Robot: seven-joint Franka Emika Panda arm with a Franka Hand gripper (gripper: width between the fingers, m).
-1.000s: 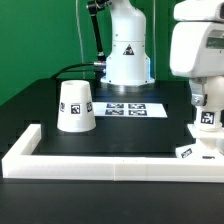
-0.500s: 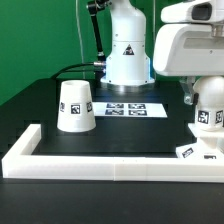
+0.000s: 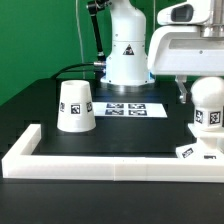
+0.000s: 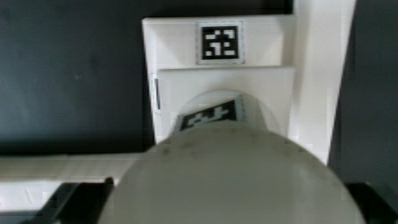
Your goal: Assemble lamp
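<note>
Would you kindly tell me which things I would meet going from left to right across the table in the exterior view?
Shade → marker board → bulb.

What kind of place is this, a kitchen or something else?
Probably a robot lab, not a kitchen. A white robot arm stands on a black table in front of a green backdrop. The lamp shade, the bulb and the marker board all carry black-and-white square tags.
</note>
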